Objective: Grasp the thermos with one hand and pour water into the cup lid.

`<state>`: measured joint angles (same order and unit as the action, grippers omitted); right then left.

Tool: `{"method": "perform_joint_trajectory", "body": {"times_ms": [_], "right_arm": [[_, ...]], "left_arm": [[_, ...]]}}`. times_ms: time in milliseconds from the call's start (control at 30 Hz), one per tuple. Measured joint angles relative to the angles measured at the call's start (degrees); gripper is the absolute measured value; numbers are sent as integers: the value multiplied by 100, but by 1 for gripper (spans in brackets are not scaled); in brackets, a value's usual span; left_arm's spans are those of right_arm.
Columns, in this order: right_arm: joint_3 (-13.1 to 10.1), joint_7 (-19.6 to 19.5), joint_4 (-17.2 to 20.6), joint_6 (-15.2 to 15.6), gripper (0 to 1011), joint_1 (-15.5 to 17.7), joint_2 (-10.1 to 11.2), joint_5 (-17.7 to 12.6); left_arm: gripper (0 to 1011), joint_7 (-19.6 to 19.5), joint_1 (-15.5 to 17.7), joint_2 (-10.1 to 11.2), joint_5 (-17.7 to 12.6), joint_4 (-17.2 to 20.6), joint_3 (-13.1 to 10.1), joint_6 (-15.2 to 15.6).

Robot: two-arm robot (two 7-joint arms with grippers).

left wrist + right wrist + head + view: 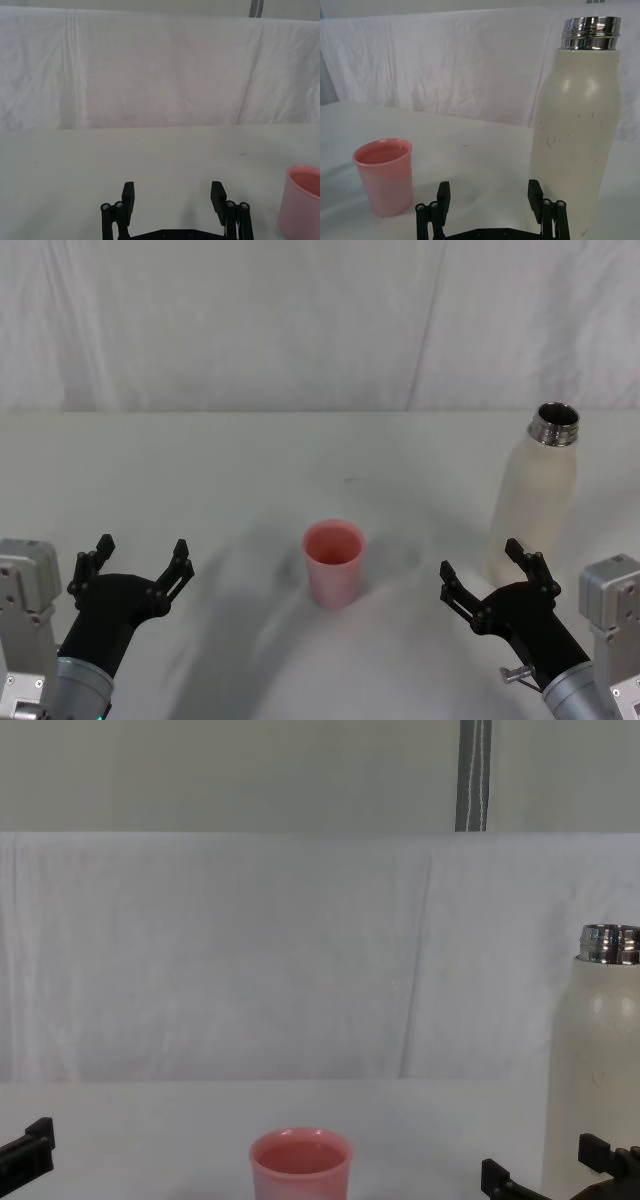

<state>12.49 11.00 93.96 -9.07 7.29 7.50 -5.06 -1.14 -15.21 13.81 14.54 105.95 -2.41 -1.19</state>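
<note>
- Head view: the cup lid [334, 562] stands upright near the middle of the white table [200, 460], its mouth open upward.
- To the cup lid's right and a little farther back stands the thermos [535, 495], upright and uncapped, well apart from the cup lid.
- The right gripper [484, 575] hovers just in front of the thermos, right of the cup lid, fingers spread wide and holding nothing.
- The left gripper [141, 560] sits well to the cup lid's left, fingers also spread wide and empty.
- Right wrist view: the cup lid [385, 176] and the thermos [577, 130] both stand beyond the spread fingers [443, 196].
</note>
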Motion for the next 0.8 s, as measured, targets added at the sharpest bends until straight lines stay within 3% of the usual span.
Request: {"method": "perform_joint_trajectory", "body": {"times_ms": [800], "right_arm": [[-7, -2, 1, -3, 1001, 9, -1, 4]], "left_arm": [[1001, 0, 0, 0, 0, 0, 0, 0]]}}
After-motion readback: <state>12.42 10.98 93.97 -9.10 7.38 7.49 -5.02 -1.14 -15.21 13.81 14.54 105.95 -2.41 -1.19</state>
